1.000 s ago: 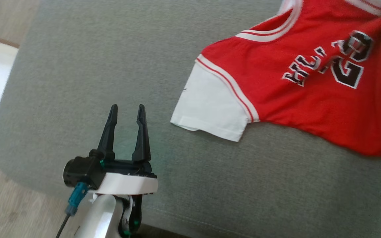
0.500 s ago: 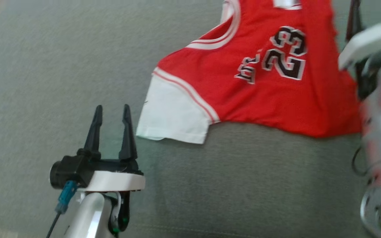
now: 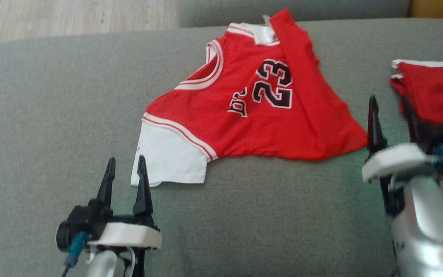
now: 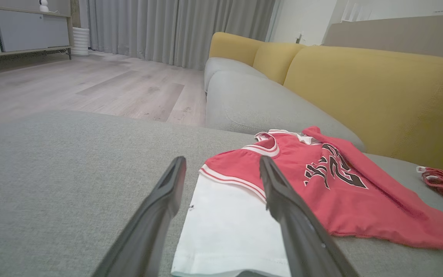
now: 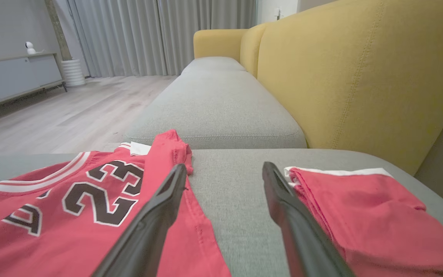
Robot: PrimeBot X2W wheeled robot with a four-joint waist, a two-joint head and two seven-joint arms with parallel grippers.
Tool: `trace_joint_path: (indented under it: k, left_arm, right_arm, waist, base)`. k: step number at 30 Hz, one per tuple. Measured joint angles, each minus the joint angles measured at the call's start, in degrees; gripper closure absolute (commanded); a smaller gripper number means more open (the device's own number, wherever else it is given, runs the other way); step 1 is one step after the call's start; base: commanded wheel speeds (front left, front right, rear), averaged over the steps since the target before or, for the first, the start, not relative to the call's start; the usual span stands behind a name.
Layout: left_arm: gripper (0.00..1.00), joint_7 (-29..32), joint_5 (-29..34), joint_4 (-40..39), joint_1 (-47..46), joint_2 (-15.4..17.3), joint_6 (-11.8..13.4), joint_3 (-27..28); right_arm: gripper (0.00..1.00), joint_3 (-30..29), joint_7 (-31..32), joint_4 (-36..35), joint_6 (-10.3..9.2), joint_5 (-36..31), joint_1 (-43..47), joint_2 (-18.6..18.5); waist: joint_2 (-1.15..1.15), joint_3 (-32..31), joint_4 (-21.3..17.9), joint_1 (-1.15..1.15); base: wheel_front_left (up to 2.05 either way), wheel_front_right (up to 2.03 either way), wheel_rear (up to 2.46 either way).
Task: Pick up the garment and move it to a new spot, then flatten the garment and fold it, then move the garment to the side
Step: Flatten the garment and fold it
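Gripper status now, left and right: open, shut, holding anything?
Left gripper: open, empty, beside the white sleeve of the red fabric basketball jersey.
Right gripper: open, empty, over the grey fabric sofa cushion.

Home living room, probably: grey-and-yellow sofa point(image 5: 221, 104), floor-length curtains point(image 5: 148, 34), wood-plank floor point(image 5: 52, 123), low sideboard point(image 5: 17, 77) by wall.

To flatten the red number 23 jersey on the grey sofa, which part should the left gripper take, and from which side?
Take the white sleeve of the jersey at its hem. It lies flat at the garment's near-left edge, just ahead of the open left gripper, so probably come straight forward, low over the sofa cushion, and pinch the hem.
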Motion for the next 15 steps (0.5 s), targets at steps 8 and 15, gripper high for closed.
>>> trace_joint_path:
  k: [8,15]
  left_arm:
    - [0.00,0.0,-1.2,2.0,2.9,0.1,0.0,0.2]
    - [0.00,0.0,-2.2,3.9,5.2,0.3,-0.5,0.2]
  right_arm:
    - [0.00,4.1,0.0,-10.5,0.00,5.9,11.8,0.4]
    - [0.00,8.7,1.2,-16.6,0.00,9.4,18.1,0.8]
  waist:
    - [0.00,-2.8,-0.7,0.00]
    - [0.00,-4.8,0.0,0.00]
  base:
    - [0.00,0.00,0.00]
    - [0.00,0.00,0.00]
